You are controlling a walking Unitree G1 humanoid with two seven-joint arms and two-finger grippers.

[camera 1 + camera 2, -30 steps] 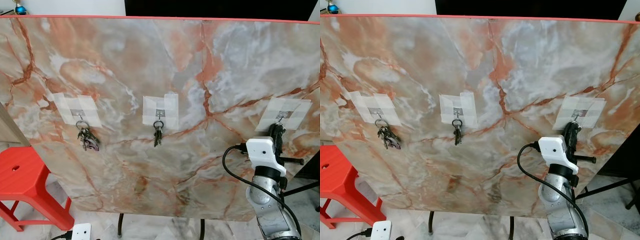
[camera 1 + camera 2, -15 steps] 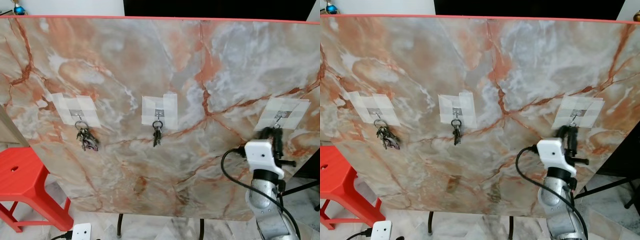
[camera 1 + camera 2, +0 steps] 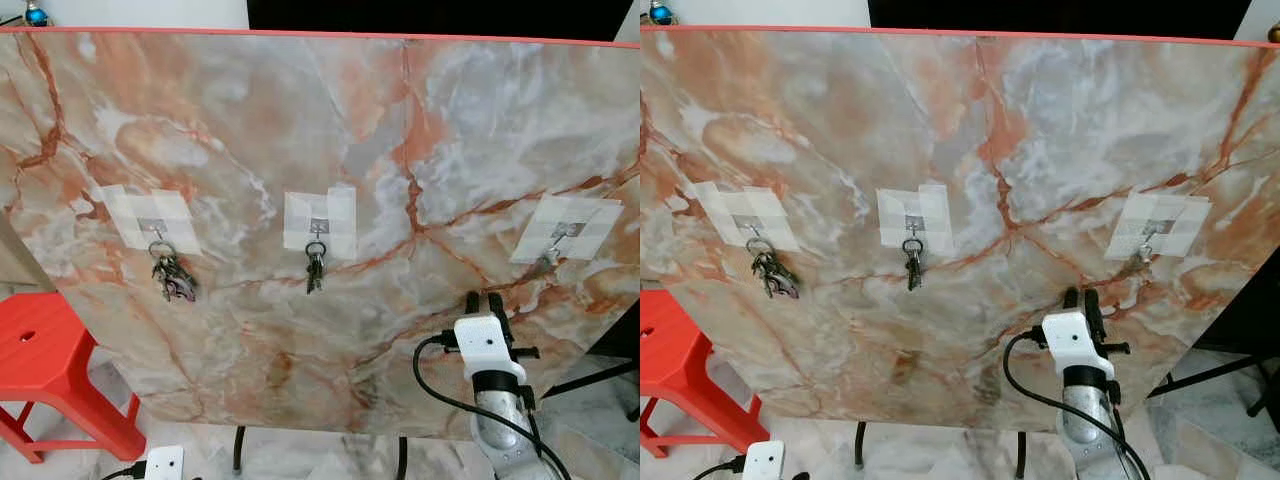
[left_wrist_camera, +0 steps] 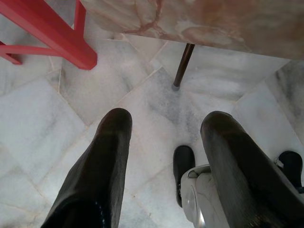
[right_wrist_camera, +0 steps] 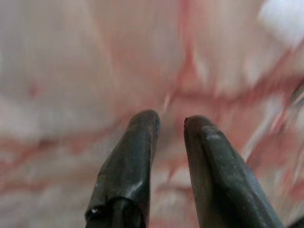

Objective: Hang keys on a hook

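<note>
Metal keys: a small silvery key [image 3: 547,262] hangs from the right hook [image 3: 562,233], dangling just below its tape patch; too small to make out its shape in detail
Long axis: the key hangs downward along the tilted board, ring end up at the hook, tip down
Right hook: a small metal plate held by a patch of white tape [image 3: 566,228] at the right side of the marble-patterned board [image 3: 330,130]
Other keys: a dark pair on a ring [image 3: 315,268] hangs from the middle hook [image 3: 319,229], pointing straight down; a thicker bunch [image 3: 172,275] hangs from the left hook [image 3: 154,229], spread a little to the side
Right hand: right hand [image 3: 484,300] sits below the right hook and apart from the key, its two black fingers pointing up the board; the fingers stand slightly parted with a narrow gap and grip nothing
Left hand: left hand [image 4: 166,142] hangs low over the pale tiled floor [image 4: 61,109], fingers spread wide with nothing between them
Around: a red stool [image 3: 45,370] stands left of the board; the white housing of the left hand shows at the lower left
</note>
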